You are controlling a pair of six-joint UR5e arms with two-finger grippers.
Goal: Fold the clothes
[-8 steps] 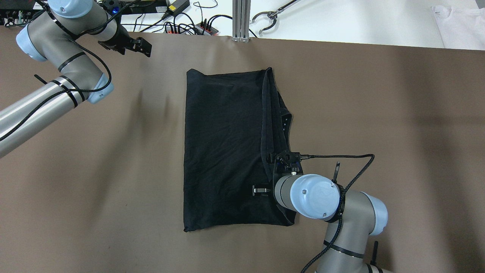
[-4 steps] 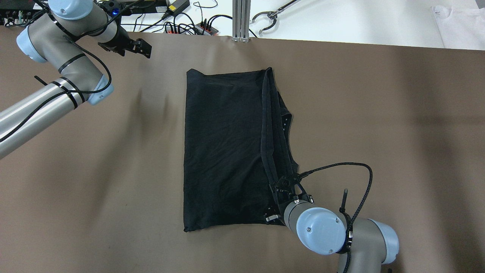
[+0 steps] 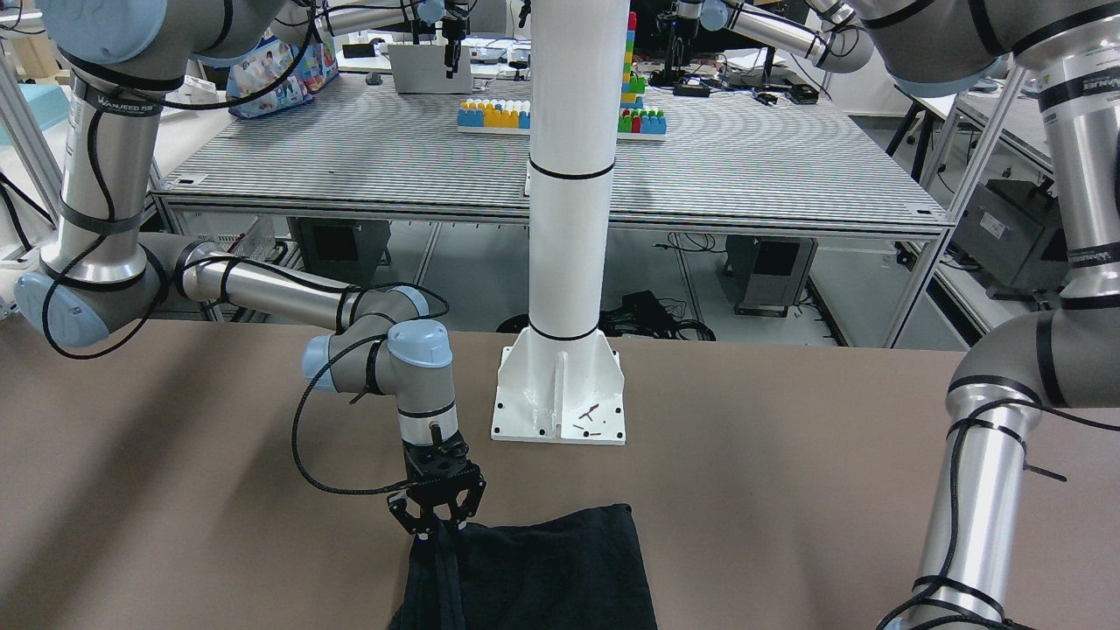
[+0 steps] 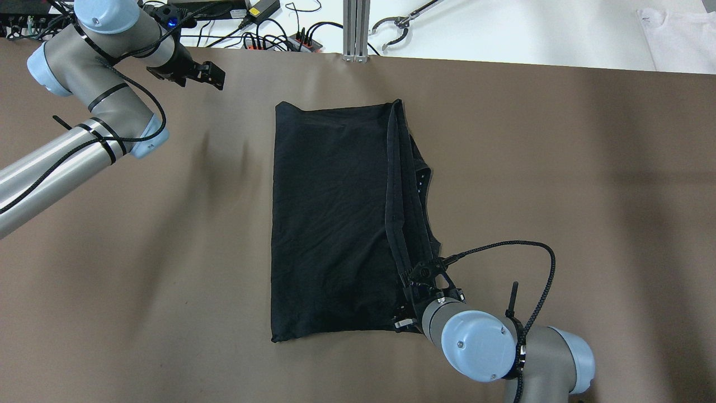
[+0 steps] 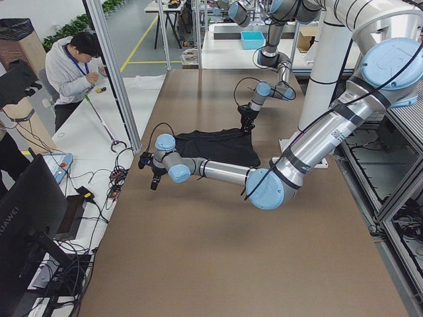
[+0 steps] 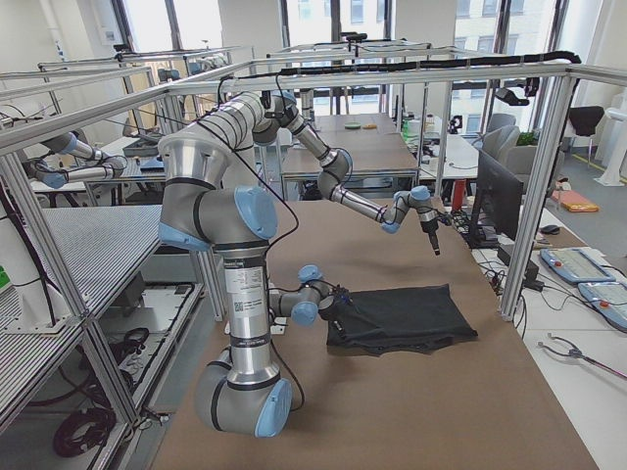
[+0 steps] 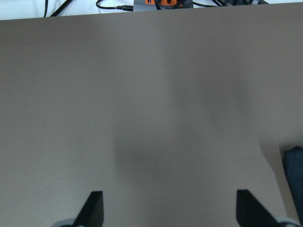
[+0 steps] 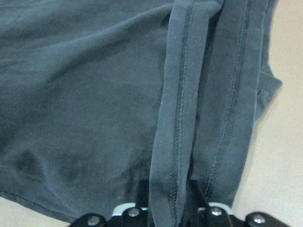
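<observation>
The clothes are one black cloth [image 4: 330,218], folded into a tall rectangle on the brown table; it also shows in the front view [image 3: 542,569]. A hemmed strip is doubled over along its right side [image 8: 175,94]. My right gripper [image 4: 408,305] is at the cloth's near right corner, pointing down, and is closing on that hemmed strip [image 8: 168,208]. In the front view it stands at the cloth's left corner [image 3: 435,516]. My left gripper [image 4: 210,75] is open and empty, above bare table far left of the cloth, fingers wide apart [image 7: 170,210].
The white pole's base [image 3: 560,394] stands on the table near the cloth's near edge. Cables and a power strip [image 4: 279,39], an aluminium post [image 4: 355,28] and a white garment [image 4: 677,33] lie beyond the far edge. A person [image 5: 79,66] stands off the table.
My right gripper has moved toward the table's near edge and slightly right, along the hemmed strip. My left arm has shifted only slightly.
</observation>
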